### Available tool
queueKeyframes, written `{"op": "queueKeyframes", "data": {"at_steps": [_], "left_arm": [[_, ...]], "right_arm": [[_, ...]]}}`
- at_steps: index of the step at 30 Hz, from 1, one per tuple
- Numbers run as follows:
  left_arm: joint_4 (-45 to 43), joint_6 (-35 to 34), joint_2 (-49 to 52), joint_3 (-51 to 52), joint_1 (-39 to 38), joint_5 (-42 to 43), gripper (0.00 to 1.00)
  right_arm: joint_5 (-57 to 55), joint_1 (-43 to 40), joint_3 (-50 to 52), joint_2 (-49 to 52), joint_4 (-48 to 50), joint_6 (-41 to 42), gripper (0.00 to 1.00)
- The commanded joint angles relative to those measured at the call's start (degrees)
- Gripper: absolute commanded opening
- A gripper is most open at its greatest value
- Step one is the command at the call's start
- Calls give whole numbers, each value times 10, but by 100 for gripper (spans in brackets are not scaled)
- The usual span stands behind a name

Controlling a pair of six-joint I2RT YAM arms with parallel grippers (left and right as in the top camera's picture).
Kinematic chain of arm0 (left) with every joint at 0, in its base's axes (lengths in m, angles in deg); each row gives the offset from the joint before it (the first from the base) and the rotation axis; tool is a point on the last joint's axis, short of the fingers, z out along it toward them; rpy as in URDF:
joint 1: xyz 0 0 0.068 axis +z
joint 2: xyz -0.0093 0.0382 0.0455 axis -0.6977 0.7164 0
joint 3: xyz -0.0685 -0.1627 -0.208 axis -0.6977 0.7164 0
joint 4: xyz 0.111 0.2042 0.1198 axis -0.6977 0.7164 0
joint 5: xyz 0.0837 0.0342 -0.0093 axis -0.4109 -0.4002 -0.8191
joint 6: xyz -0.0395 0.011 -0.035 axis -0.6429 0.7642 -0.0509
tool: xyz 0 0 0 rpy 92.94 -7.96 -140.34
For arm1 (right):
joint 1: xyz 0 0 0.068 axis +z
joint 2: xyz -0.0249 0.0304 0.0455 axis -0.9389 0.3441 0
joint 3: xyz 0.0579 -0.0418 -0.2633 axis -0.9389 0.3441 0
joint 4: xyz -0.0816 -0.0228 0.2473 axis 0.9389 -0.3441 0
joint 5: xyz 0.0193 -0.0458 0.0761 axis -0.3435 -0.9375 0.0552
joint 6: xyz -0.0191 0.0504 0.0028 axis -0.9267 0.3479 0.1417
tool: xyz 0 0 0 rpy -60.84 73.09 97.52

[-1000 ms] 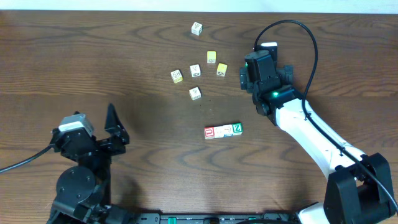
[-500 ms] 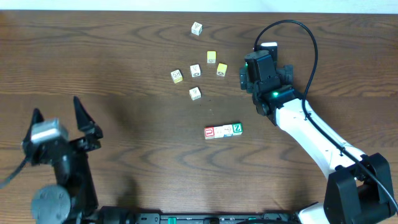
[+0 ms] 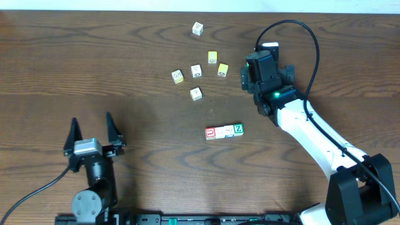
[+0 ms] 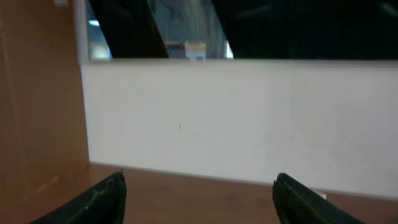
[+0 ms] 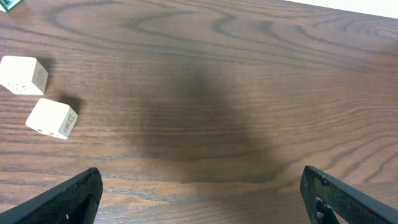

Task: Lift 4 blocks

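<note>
Four blocks lie in a touching row near the table's middle: a red-faced block (image 3: 210,132), two white-faced blocks (image 3: 220,132) (image 3: 229,130) and a green Z block (image 3: 238,129). My left gripper (image 3: 91,120) stands open at the near left, far from the row. It points toward the far side and holds nothing. In the left wrist view its fingers (image 4: 102,200) frame only table and wall. My right gripper (image 5: 202,193) is open over bare wood, up and to the right of the row, and it holds nothing. No block shows between either pair of jaws.
Loose cubes are scattered beyond the row: a white one (image 3: 197,28), yellow ones (image 3: 212,57) (image 3: 223,70) (image 3: 177,76), and white ones (image 3: 196,70) (image 3: 195,94). Two pale cubes (image 5: 22,74) (image 5: 53,118) sit left of my right gripper. A white wall (image 4: 249,118) borders the table's far edge.
My left arm swung to the left and then came back toward the middle, and its open gripper now points at the far side. The right arm and the blocks have not moved.
</note>
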Motion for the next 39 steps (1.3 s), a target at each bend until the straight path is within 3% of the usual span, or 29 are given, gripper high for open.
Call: {"op": "queueKeyframes", "data": {"at_steps": [1,8,22,39], "left_arm": [[-12,5,-24,34,12,10,76],[40,6,-54,54,31,25,76],[238,5,-54,54,33,35,76],[235,6,-52,54,33,37,76]], "right_arm": [[-5,-1,-11,-3,0,-4,99],[-5,-1,-11,-3,0,-4,99],[-5,-1,-11,-3,0,-4,99],[-5,-1,-11,-3,0,-4,99]]}}
